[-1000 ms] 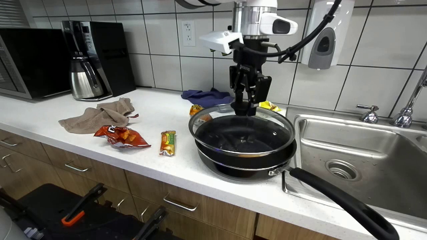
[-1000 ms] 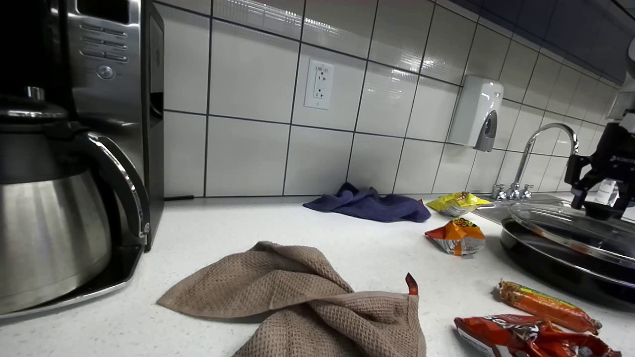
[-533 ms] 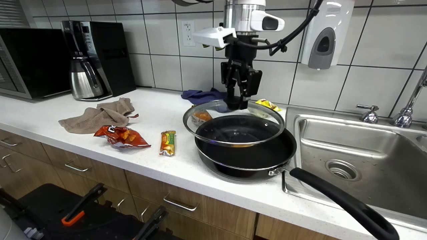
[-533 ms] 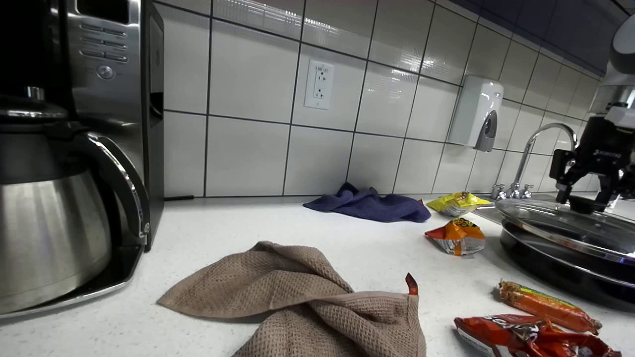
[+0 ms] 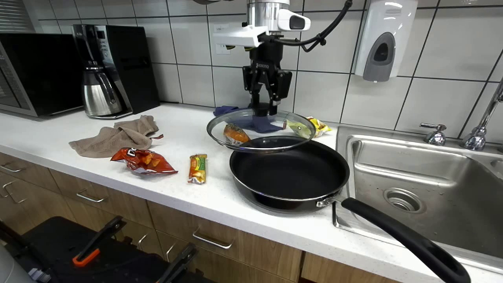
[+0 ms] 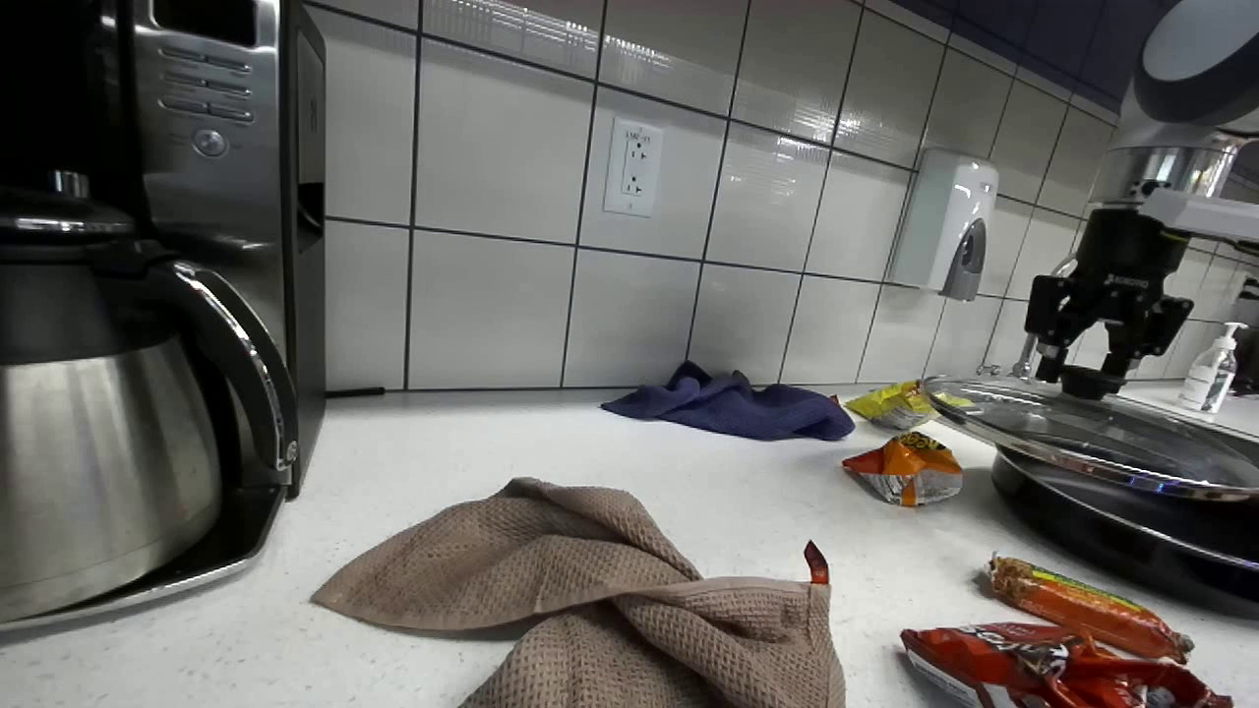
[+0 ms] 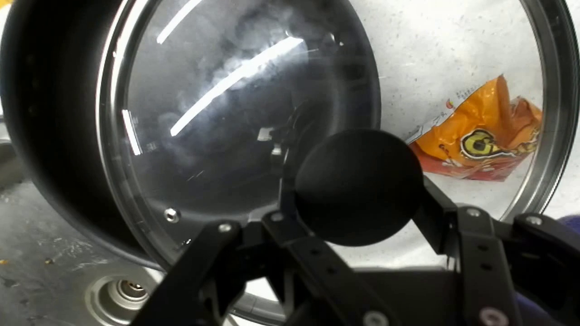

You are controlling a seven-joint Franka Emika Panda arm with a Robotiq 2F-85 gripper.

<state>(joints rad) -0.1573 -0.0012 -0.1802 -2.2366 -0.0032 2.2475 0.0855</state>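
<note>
Frying pan [image 5: 292,177] stands near the worktop's [image 5: 51,137] front edge, beside the sink [image 5: 428,192]. Above its rear side hangs a clear, steel-rimmed glass lid [image 5: 259,135] with a small vent [image 7: 171,215], its round black knob [image 7: 360,188] clamped in the gripper [image 5: 264,107]. Navy cloth [image 6: 733,408] lies by the back edge.

Around me, a kitchen: steel sink [image 5: 452,202], tap [image 5: 474,138] at its back edge, tiled wall [image 5: 459,43] behind it, soap dispenser [image 5: 387,39] above. Frying pan [image 5: 292,175] on the counter [image 5: 218,173] beside the sink; coffee maker [image 5: 125,70] and microwave [image 5: 47,72] well apart from it. Home or office, I cannot tell.
</note>
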